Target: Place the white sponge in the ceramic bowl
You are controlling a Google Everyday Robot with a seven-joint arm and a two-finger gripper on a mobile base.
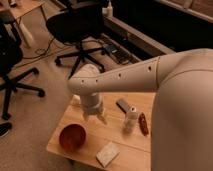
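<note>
The table (136, 149) holds the bowl (73, 137), which has nothing in it. The sponge (108, 153) lies flat near the bowl, at the front edge. The gripper (95, 119) hangs just behind the bowl, its 2 fingers apart, holding nothing. It looks like grabbing and dropping are both left to do.

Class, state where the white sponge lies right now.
In the camera view, the white sponge lies near the front edge of the table, right of the ceramic bowl; the end effector hangs behind the bowl.
</note>
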